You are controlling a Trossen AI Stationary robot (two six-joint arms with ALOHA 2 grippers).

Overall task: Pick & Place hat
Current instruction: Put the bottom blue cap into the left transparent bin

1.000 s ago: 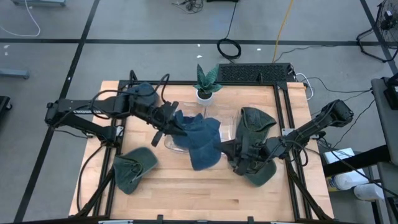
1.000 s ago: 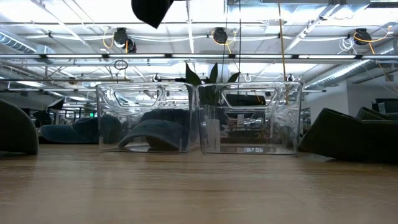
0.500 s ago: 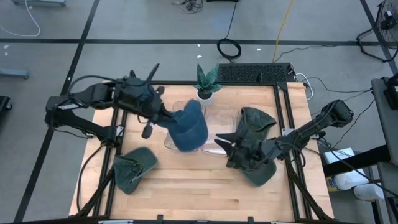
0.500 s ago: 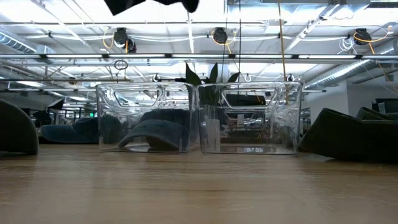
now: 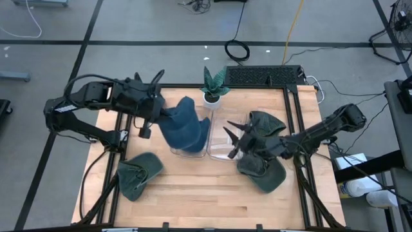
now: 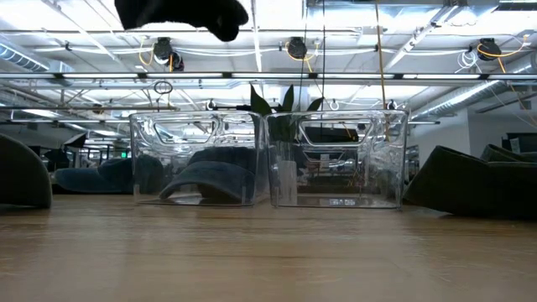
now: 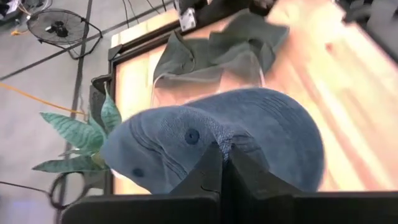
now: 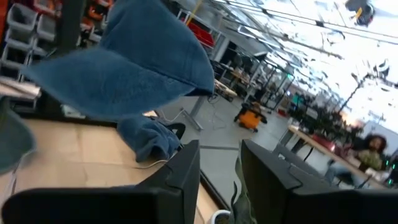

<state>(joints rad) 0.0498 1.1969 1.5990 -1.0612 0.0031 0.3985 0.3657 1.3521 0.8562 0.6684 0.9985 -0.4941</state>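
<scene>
The left gripper [image 5: 156,116] is closed on the blue hat [image 5: 183,124] and holds it in the air above the left clear bin [image 6: 197,159] (near the table's back edge). The right gripper [image 5: 237,139] has its fingers slightly apart and holds nothing.

In the low view the blue hat [image 6: 180,15] is cut off by the top edge, and whatever holds it lies out of frame. A dark hat [image 6: 18,176] at the left edge and another hat [image 6: 478,180] at the right are only partly shown. In the high view the blue hat covers much of the left clear bin [image 5: 193,149].
</scene>
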